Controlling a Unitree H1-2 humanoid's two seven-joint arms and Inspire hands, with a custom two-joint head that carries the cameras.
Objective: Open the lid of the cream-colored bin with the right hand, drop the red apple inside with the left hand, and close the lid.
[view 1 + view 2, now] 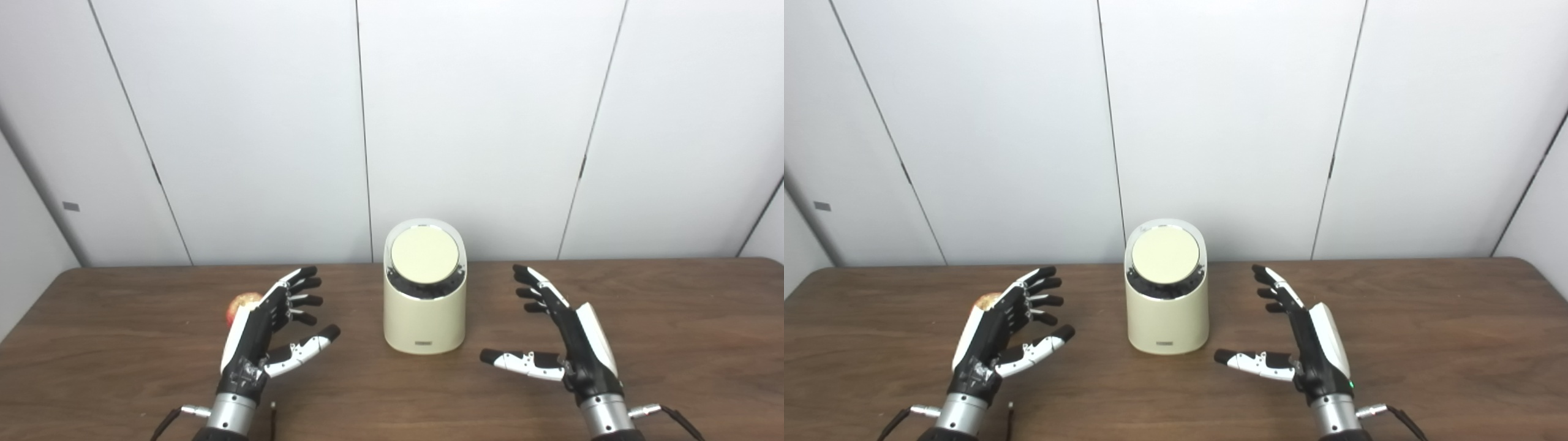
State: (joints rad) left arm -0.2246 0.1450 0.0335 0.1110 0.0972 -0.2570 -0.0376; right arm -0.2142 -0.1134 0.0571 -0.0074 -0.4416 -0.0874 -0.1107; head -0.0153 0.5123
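The cream-colored bin [424,312] stands upright at the middle of the brown table, its round lid [425,254] shut and tilted toward me. The red apple [240,304] lies on the table to the left, mostly hidden behind my left hand; it shows as a sliver in the right eye view [986,301]. My left hand [269,327] is open and empty, hovering just in front of the apple, left of the bin. My right hand [560,334] is open and empty, right of the bin, palm facing it.
The brown table [686,343] reaches to a white panelled wall [478,122] right behind the bin. A thin dark cable end [273,419] lies by the left wrist near the front edge.
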